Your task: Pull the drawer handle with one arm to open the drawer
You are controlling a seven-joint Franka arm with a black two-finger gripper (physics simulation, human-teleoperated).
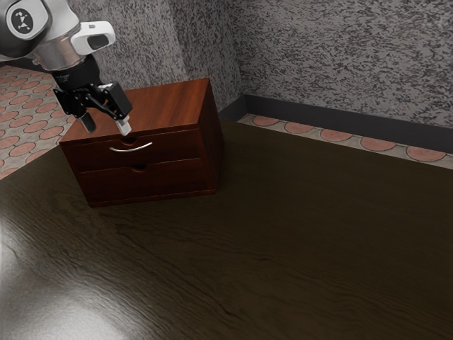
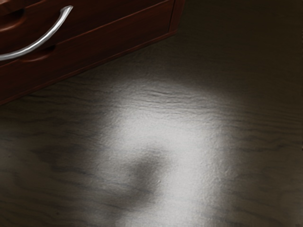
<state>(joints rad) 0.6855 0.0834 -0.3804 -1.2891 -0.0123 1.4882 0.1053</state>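
The tool (image 1: pixel 106 122) is spread, holding nothing. The handle (image 1: pixel 131 147) (its long axis runs along the front of the top drawer (image 1: pixel 173 143)) lies just below the tool, slightly toward the exterior view's right.

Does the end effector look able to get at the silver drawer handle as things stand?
Probably yes: the end effector hovers open just above the silver handle, with nothing between them.

Reddish wooden drawer (image 1: pixel 173 143) shut; curved silver handle (image 1: pixel 131 149) centered on front.
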